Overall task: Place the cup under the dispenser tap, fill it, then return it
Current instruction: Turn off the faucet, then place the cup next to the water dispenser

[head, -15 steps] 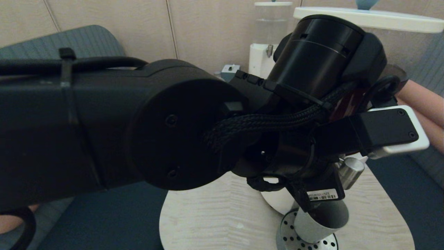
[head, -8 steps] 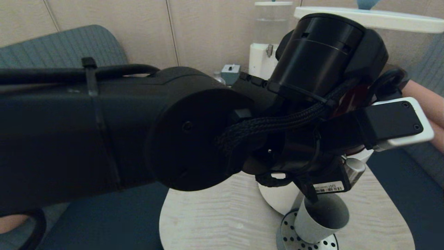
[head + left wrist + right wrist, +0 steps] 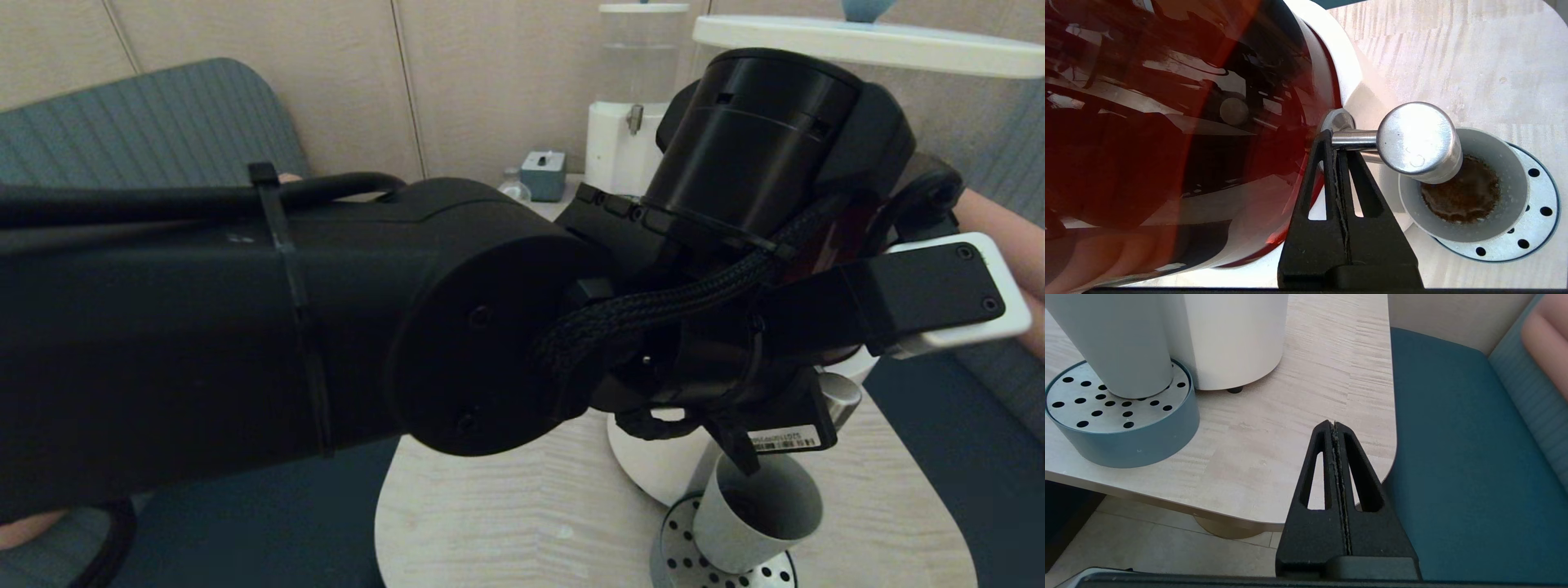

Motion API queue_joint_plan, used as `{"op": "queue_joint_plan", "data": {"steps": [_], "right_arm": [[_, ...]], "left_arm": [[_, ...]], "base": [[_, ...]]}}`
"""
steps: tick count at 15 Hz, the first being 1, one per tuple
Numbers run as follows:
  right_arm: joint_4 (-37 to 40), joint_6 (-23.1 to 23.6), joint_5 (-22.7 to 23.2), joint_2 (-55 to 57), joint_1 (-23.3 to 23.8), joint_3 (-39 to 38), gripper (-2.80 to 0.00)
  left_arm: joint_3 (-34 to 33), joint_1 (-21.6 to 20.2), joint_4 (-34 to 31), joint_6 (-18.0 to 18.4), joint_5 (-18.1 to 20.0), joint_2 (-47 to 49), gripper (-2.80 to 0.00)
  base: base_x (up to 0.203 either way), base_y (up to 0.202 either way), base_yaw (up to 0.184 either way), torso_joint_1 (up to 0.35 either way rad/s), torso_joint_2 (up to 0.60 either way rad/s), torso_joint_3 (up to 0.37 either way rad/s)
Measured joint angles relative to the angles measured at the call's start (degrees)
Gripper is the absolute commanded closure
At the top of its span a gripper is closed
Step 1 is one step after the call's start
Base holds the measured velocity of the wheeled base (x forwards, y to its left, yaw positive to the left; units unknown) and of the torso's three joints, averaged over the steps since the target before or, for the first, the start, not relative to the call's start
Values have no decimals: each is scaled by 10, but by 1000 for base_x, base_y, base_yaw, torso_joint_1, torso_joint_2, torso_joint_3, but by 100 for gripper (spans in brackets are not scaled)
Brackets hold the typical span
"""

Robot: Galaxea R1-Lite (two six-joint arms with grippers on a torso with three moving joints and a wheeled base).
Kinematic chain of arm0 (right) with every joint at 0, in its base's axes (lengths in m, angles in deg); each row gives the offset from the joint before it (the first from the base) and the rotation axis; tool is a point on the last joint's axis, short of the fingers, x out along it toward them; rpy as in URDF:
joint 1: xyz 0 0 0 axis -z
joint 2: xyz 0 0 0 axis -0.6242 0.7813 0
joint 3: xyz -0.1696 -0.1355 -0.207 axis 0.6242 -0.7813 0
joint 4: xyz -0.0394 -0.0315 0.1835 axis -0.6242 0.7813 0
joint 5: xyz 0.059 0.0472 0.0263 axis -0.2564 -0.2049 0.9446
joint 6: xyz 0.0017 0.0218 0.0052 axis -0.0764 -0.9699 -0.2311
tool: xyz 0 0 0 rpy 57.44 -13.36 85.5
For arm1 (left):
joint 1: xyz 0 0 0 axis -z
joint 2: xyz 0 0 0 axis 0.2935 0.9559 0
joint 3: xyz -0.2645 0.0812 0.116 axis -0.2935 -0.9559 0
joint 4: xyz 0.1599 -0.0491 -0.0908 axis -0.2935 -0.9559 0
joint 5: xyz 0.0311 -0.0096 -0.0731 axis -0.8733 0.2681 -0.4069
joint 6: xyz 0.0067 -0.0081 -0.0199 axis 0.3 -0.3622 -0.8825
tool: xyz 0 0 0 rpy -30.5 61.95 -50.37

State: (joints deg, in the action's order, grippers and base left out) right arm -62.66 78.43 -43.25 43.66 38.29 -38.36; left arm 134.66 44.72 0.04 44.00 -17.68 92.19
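Observation:
The grey cup (image 3: 1511,216) stands on the round perforated drip tray (image 3: 1541,228) directly beneath the brushed-steel dispenser tap (image 3: 1419,141), with brown liquid (image 3: 1461,194) pooled in its bottom. My left gripper (image 3: 1336,143) is shut, and its tips press against the thin steel stem between the tap and the dark brown tank (image 3: 1167,122). In the head view the left arm fills most of the frame, and the cup (image 3: 755,510) shows under it. My right gripper (image 3: 1334,426) is shut and holds nothing, hovering over the table's corner, apart from the cup (image 3: 1114,343).
The dispenser's white base (image 3: 1237,335) stands on the pale wooden table (image 3: 506,506). A smaller clear-liquid dispenser (image 3: 633,98) and a small blue box (image 3: 543,173) stand at the back. A teal seat (image 3: 1461,457) borders the table, and a pink cushion (image 3: 1000,237) shows at the right.
My left arm has slid rightward and its wrist has shifted a little over the tap. The cup has stayed on the drip tray.

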Motion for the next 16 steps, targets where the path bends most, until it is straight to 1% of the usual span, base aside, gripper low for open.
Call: {"op": "queue_joint_plan", "data": {"steps": [6,8,9,12,13,14,15,16], "right_arm": [[0,0,0,0,0,0,0],[0,0,0,0,0,0,0],[0,0,0,0,0,0,0],[0,0,0,0,0,0,0],[0,0,0,0,0,0,0],[0,0,0,0,0,0,0],[0,0,0,0,0,0,0],[0,0,0,0,0,0,0]], "left_arm": [[-14,-1,-1,-8,2,-21,0],[-37,-2,-4,-23,-1,-42,0],[-54,-4,-5,-37,-3,-56,0],[-104,-11,-8,-91,-11,-109,0],[-121,-14,-8,-119,-11,-131,0],[-136,-17,-8,-155,-12,-153,0],[-149,-20,-7,-202,-11,-177,0],[-161,-23,-5,-258,-10,-203,0]], "base": [[0,0,0,0,0,0],[0,0,0,0,0,0],[0,0,0,0,0,0],[0,0,0,0,0,0],[0,0,0,0,0,0],[0,0,0,0,0,0],[0,0,0,0,0,0],[0,0,0,0,0,0]]}}
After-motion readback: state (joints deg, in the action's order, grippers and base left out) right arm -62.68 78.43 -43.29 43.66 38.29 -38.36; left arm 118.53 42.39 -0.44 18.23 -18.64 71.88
